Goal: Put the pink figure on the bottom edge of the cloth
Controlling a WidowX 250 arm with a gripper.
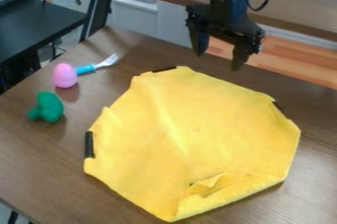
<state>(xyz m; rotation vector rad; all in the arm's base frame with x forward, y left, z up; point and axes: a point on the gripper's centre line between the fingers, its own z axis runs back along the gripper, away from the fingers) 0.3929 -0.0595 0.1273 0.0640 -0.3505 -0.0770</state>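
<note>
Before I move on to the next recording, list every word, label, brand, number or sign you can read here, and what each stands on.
None: no text can be read anywhere in this view.
The pink figure, green object, fork and yellow cloth show no lettering.
The black strip at the cloth's left edge and the end effector show no readable marking.

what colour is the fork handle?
The fork handle is light blue; best seen in the camera view.
</note>
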